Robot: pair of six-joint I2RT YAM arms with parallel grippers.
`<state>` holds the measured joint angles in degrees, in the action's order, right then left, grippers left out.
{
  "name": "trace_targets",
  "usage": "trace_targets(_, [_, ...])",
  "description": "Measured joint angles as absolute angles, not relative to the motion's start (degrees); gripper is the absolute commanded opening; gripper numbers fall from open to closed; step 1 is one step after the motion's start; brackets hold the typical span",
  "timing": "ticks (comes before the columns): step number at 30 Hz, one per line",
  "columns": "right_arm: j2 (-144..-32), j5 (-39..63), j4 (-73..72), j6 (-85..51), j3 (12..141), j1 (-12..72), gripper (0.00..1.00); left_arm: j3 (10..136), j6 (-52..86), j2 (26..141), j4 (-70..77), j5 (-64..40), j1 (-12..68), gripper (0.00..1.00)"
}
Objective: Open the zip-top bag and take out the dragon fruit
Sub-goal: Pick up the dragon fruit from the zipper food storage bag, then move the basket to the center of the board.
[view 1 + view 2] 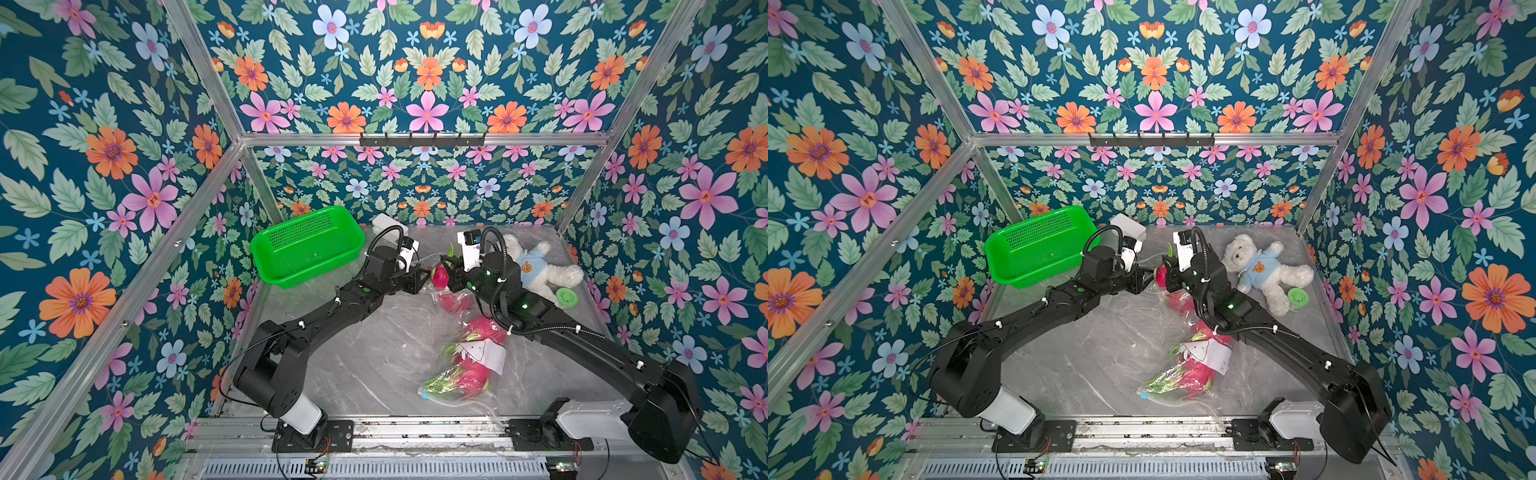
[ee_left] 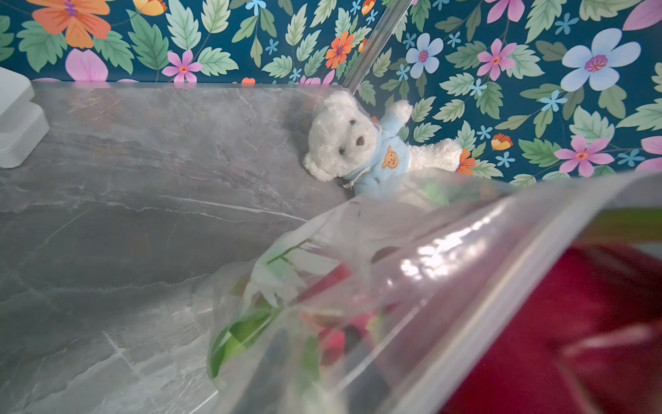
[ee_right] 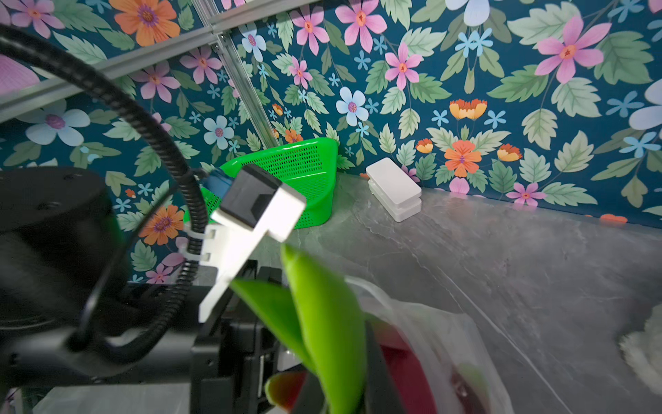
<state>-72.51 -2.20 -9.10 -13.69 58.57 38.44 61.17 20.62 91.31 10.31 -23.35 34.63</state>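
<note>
Right gripper (image 1: 451, 272) has a dragon fruit (image 1: 439, 276) at the mouth end of the bag, just beside the teddy bear (image 1: 536, 266)

That claw is clenched on the fruit's green scales, on the head side of the teddy bear; the left gripper (image 1: 422, 284) sits right up against the far side of the same fruit from the teddy, at the edge of the clear zip-top bag (image 1: 453, 395); it's opening, not pinching plastic; the other dragon fruits (image 1: 473, 376) lie inside the bag on the grey table (image 1: 365, 353), nearer the arm bases than the teddy; the green basket (image 1: 307, 249) is well apart from the teddy, beyond both claws.
</note>
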Motion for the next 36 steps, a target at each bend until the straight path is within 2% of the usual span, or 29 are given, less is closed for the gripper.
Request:
trace_targets(8, [-69.0,-0.2,-13.3,-13.5,57.8,38.6,0.00,62.0,20.7,92.9,10.6,-24.2,34.6,0.30])
trace_targets(14, [-67.8,-3.1,-17.9,-10.3,58.2,38.2,0.00,62.4,20.4,91.0,10.4,-24.1,34.5,0.31])
trace_targets(25, [-67.5,-1.9,-26.5,-11.0,61.5,31.6,0.00,64.9,18.9,91.3,10.0,-23.9,32.7,0.35])
trace_targets(34, [-65.4,-2.0,-27.0,-10.3,58.7,30.7,0.00,66.2,19.4,90.6,10.0,-25.3,26.5,0.55])
trace_targets(36, [-64.2,-3.0,-26.9,-10.3,57.5,30.5,0.00,64.9,19.8,89.6,11.8,-25.1,24.2,0.65])
